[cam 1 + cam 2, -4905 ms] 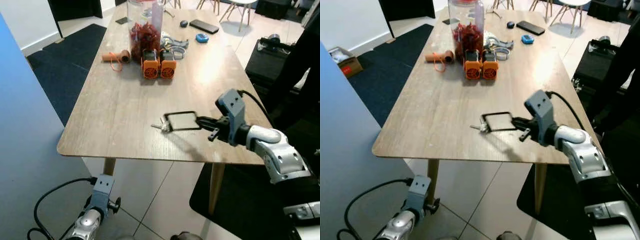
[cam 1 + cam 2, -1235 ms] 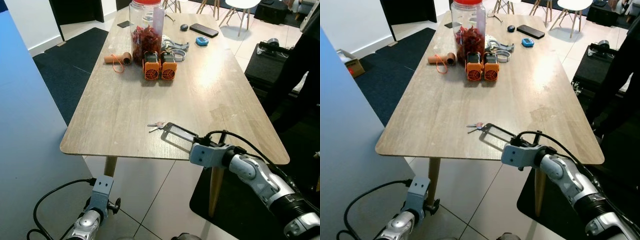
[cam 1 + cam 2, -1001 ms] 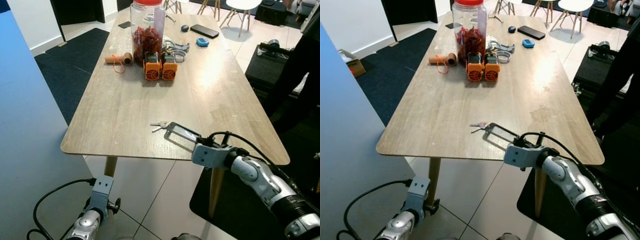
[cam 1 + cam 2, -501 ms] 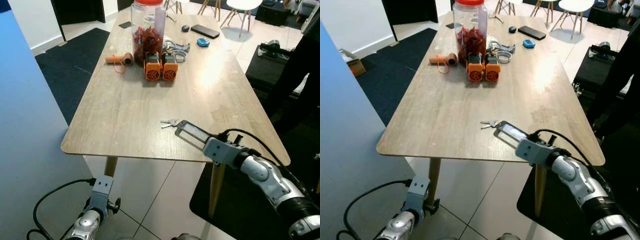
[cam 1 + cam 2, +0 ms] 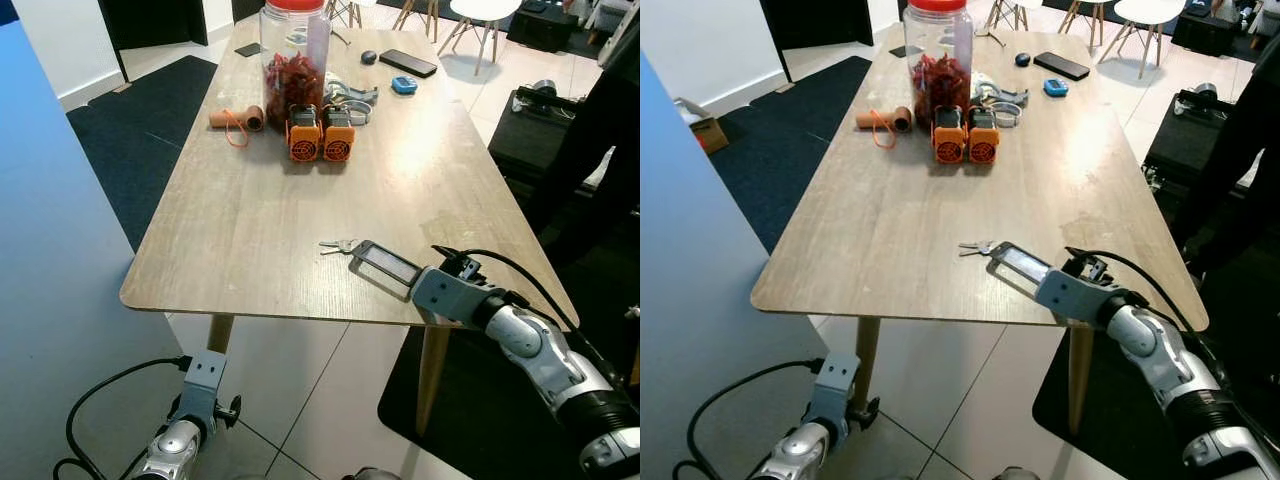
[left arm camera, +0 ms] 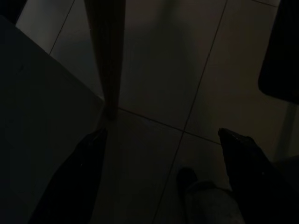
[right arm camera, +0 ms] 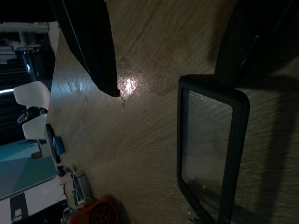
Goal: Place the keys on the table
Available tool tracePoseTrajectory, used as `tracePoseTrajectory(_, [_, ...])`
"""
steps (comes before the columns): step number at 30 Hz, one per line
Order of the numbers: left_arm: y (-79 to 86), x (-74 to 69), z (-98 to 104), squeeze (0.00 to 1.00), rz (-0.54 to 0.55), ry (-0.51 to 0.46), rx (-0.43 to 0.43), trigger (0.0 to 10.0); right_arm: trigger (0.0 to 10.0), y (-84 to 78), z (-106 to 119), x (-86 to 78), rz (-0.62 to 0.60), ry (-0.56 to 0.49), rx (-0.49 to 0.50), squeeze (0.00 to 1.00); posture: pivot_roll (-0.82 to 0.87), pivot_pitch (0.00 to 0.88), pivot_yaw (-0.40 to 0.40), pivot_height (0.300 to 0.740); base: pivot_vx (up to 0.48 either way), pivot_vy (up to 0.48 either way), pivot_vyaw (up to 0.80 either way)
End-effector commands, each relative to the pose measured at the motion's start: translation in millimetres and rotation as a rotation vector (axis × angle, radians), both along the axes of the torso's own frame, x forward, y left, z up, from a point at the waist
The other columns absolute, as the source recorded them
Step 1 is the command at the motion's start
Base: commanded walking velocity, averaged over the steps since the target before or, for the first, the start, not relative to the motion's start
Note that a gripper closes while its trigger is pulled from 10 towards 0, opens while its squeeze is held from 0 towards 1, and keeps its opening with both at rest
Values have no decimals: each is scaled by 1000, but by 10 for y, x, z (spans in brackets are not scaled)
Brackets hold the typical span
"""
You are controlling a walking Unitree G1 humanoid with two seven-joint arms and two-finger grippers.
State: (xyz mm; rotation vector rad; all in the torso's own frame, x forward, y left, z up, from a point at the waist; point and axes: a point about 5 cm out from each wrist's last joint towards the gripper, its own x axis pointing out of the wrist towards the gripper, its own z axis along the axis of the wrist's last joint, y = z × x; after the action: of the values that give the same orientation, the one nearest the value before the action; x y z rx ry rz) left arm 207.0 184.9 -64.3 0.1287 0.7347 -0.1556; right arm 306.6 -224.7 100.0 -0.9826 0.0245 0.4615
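The keys (image 5: pixel 338 245) lie flat on the table (image 5: pixel 240 210), their black-framed tag (image 5: pixel 385 267) just ahead of the right gripper (image 7: pixel 163 60), whose fingers are spread at the tag's near end. Beyond stand two orange units (image 5: pixel 320 137) and a jar (image 5: pixel 292 60). Left gripper (image 6: pixel 163 177) hangs spread over floor.

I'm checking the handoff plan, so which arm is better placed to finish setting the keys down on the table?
The right. Its end effector is over the table's near edge at the black-framed key tag, with the keys lying on the wood. The left end effector hangs in front of the table's near edge, well above the floor.
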Motion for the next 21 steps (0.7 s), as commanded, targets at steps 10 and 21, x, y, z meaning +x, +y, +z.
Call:
tracePoseTrajectory(10, [17, -18, -10, 0, 7, 12, -5, 10000, 10000, -95, -234, -157, -42, 165, 91, 0, 46, 81, -21, 740, 0, 0, 0])
tracePoseTrajectory(21, [25, -47, -23, 0, 11, 17, -7, 10000, 10000, -293, -461, -334, -143, 305, 145, 0, 45, 81, -21, 740, 0, 0, 0])
